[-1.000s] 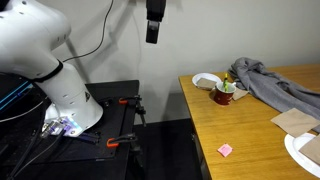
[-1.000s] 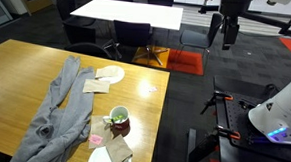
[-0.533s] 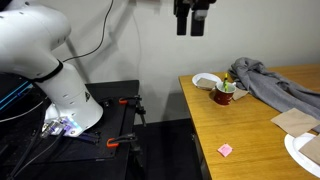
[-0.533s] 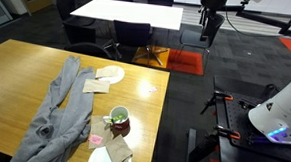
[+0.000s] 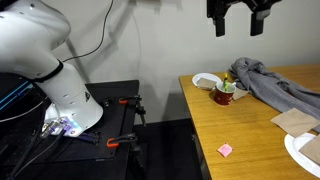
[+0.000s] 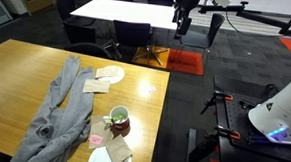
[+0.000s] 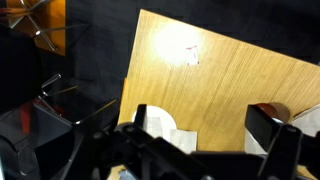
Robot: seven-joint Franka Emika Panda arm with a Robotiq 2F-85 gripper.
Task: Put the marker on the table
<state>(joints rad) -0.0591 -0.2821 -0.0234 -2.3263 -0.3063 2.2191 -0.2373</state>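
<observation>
One gripper (image 5: 238,28) spread wide, high above the table (image 5: 225,125) corner, well clear of red mug (image 5: 224,95)

Cropped, blurred, or too small to read

In an exterior view the marker (image 5: 228,87) is only a greenish speck at the mouth of the red mug (image 5: 223,96), too small to make out. Beside the mug, the grey cloth (image 5: 275,82), the white plate (image 5: 302,150) and the table (image 5: 245,135) run off the picture's edge. Above the mug, the gripper (image 5: 238,30) is cropped at the top, and it is blurred in the wrist view.
</observation>
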